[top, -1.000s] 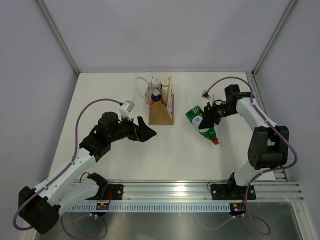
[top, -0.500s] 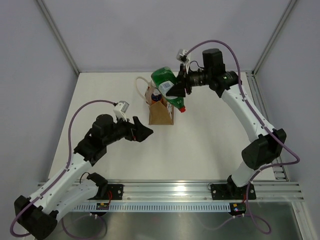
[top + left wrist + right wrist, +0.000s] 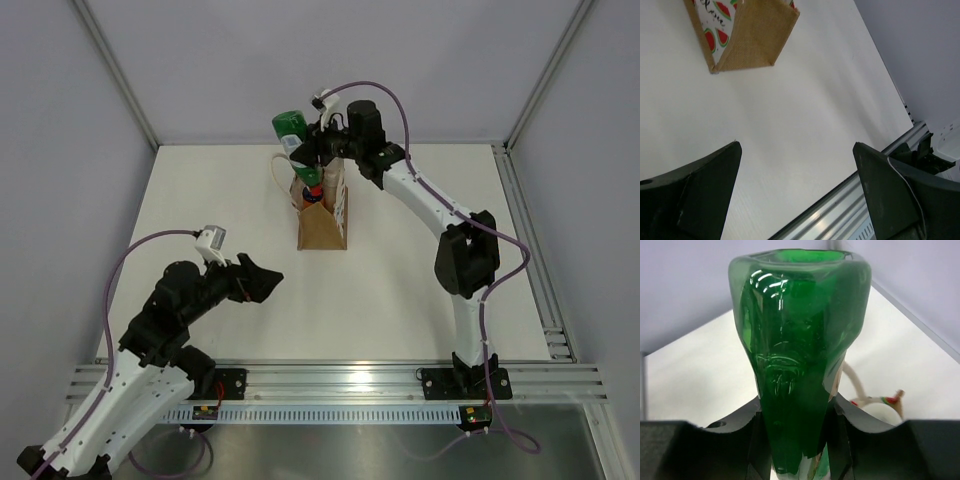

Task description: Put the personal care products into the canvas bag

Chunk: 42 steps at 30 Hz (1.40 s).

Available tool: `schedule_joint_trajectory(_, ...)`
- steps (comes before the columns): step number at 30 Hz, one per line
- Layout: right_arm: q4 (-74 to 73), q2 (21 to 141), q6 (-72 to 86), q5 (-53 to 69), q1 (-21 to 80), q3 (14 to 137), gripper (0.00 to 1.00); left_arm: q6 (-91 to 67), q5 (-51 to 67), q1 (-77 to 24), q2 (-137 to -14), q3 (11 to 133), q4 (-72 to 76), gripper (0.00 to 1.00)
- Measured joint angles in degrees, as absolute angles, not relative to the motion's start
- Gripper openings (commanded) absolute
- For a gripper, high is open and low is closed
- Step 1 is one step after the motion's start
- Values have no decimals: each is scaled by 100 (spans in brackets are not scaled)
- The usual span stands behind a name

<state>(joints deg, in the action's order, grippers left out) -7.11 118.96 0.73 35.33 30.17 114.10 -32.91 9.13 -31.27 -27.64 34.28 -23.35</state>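
Pinching a green bottle (image 3: pixel 292 127) over the bag (image 3: pixel 322 228), the right end effector (image 3: pixel 311 151) could topple the bag on release. The left end effector (image 3: pixel 265 282), well apart from the bag, gapes empty.

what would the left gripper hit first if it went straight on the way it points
Probably bare table: the open left gripper aims at it, with the canvas bag off to one side of that line. Depth is hard to judge.

Bright, even, diffuse light with faint shadows; glare streaks the green bottle (image 3: pixel 797 355); near gripper bodies blur.
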Motion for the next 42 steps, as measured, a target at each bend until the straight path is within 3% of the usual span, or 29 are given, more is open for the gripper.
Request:
schedule_joint_trajectory(13,541,11511,8,2746,3000,9815,0,-3553,615,-3127,-1927,2847,-2646,99)
schedule_joint_trajectory(23,786,11240,-537,3673,2950,8945,1,-3452,622,-3127,-2047,2845,-2556,99)
schedule_joint_trajectory(27,779,11240,-755,3946,2934,8777,13,-3452,622,-3127,-2047,2792,-2467,99)
schedule_joint_trajectory(30,790,11240,-854,4110,2908,8680,28,-3452,624,-3127,-2078,2749,-2429,99)
schedule_joint_trajectory(31,797,11240,-880,4165,2893,8650,38,-3452,622,-3127,-2097,2749,-2418,99)
schedule_joint_trajectory(34,834,11240,-923,4313,2829,8573,55,-3452,624,-3127,-2156,2749,-2379,99)
schedule_joint_trajectory(38,908,11205,-1011,4466,2749,8455,74,-3454,624,-3127,-2202,2714,-2298,99)
schedule_joint_trajectory(42,1000,10960,-1094,4591,2727,8425,87,-3454,624,-3127,-2228,2609,-2255,99)
